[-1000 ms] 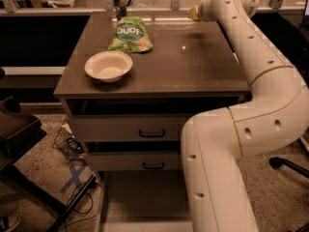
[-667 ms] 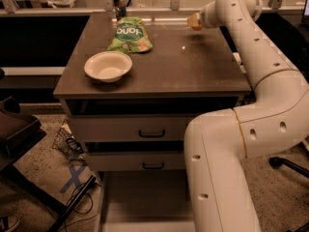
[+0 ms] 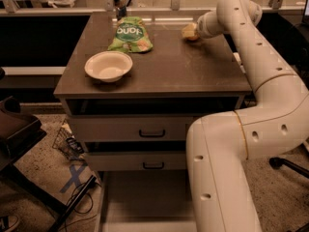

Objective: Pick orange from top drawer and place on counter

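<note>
On the far left, a blue tape cross is lying on the speckled floor beside the grey drawer cabinet. The counter is topping that cabinet, and a white bowl is sitting upright on its near left part. Just beyond the bowl, a green crisp bag is lying flat toward the far edge. Under the slab, an upper drawer front and a lower drawer front, each with a black handle, are sitting shut. Below them a pale grey drawer is standing pulled out toward the near side, showing a flat floor.

Right of the bag, the orange is showing as a small yellow-orange lump over the counter's far right part, right at the tip of the gripper. Whether the fruit is resting on the slab or hanging just above it cannot be told. The gripper is reaching in from the right, low over the counter, and whether it is apart or clamped on the fruit cannot be told. The white arm is curving from the near right up around the cabinet's right side
</note>
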`<state>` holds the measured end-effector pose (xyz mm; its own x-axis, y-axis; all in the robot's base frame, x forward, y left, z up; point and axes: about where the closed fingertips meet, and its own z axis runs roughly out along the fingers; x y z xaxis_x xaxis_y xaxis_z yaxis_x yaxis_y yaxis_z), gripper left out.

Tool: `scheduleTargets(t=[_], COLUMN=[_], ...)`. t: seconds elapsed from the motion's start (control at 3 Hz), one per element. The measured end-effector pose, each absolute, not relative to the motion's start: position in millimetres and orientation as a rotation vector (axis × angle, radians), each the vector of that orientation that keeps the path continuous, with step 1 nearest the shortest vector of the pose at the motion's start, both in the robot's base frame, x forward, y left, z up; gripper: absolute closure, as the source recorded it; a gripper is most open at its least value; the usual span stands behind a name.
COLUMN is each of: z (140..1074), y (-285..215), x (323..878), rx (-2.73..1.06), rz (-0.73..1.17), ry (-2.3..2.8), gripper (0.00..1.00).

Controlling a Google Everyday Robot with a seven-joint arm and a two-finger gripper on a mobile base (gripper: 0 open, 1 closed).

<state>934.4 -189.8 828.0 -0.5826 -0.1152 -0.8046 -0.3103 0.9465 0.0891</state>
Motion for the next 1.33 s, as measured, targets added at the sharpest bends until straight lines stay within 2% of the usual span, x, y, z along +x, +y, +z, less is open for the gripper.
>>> scheduleTargets(t=[0.33,0.67,1.33], z=[829.1,827.4,824.1], y=[-189.7,-188.4,-186.6], x=[934.3,934.4,935.0], rx=[-0.299,-0.300,-0.302], rz=[0.275,0.276,0.278], ry=[2.192,2.194,2.198], gripper=[0.83,0.52,0.05])
